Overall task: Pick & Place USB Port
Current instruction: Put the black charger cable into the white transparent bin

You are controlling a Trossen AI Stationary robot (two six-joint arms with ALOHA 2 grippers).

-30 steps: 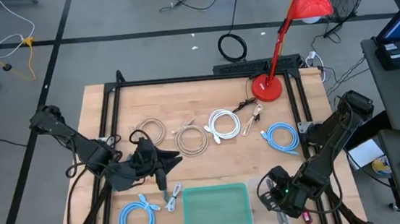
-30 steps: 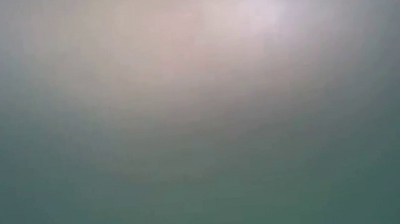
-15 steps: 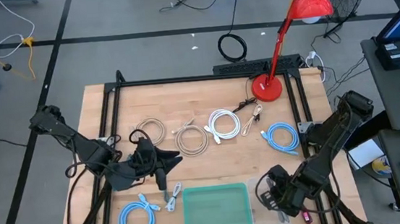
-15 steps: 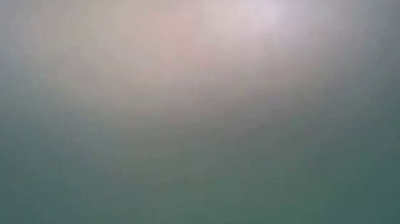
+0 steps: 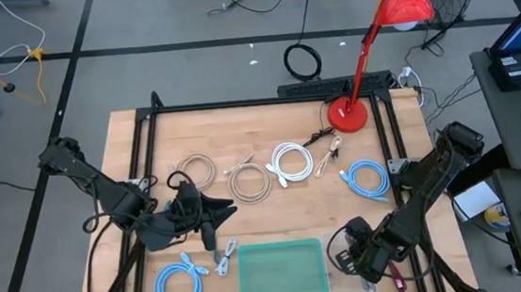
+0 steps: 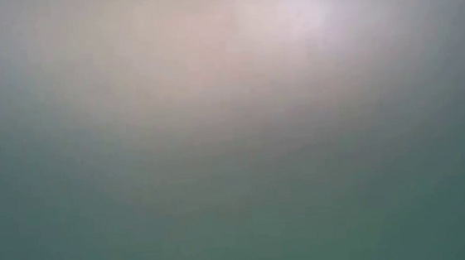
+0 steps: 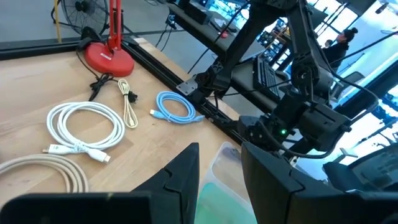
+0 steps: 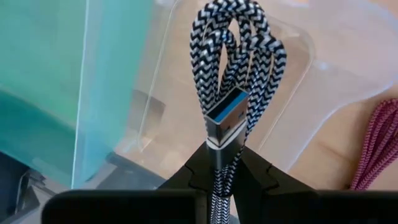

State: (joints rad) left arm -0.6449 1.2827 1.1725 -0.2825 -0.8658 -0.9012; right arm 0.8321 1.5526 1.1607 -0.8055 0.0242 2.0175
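High view: my right claw (image 5: 353, 256) hangs low at the surface's (image 5: 269, 131) near edge, just beside the green bin (image 5: 283, 273), which lies toward the left arm. Low view shows nothing usable. Left wrist view: my left claw (image 7: 221, 165) waits half-open, empty. Right wrist view: my claw is clamped on the braided USB cable (image 8: 233, 68), plug pointing forward, bin wall alongside.

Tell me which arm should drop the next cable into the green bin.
Right, probably. The right gripper is shut on the braided cable beside the green bin; the left gripper holds nothing.
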